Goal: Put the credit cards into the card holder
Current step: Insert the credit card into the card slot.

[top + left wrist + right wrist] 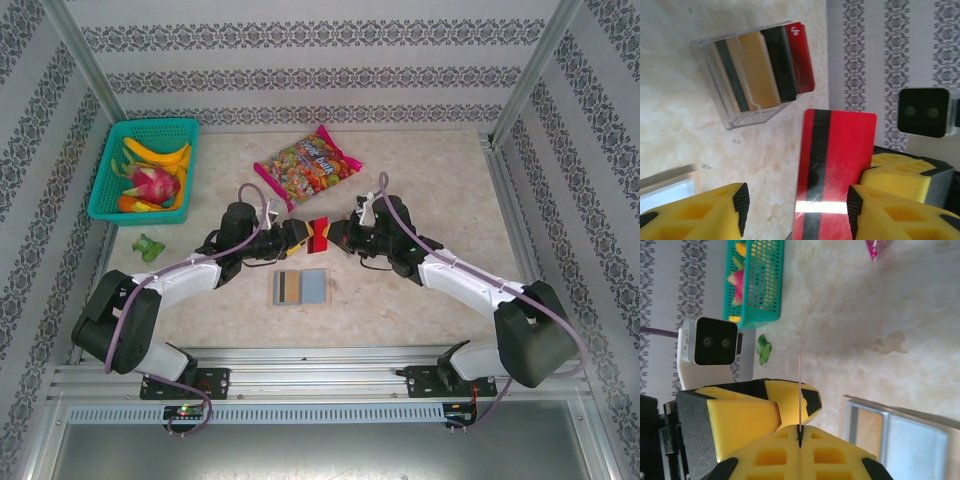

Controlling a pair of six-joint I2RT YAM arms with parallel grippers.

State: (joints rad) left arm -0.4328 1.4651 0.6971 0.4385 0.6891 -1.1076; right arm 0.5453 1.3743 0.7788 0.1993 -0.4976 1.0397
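Observation:
A red credit card [837, 165] with a black stripe hangs above the table, pinched at one edge by my right gripper [800, 432], which is shut on it; in the right wrist view the card [800, 385] appears edge-on. My left gripper [797, 207] is open and straddles the same card. Its right pad [855, 210] is at the card's edge and its left pad [741, 207] stands well clear. Both grippers meet at mid-table [318, 235]. The card holder [300, 287] lies open and flat just in front of them. More credit cards [765, 65], tan, dark and red, stand in a clear rack.
The clear plastic rack [732, 112] stands on the table beyond the left gripper. A colourful candy bag [307, 167] lies behind the grippers. A teal basket [100, 200] of toy fruit sits at the far left, with a small green item [150, 247] near it.

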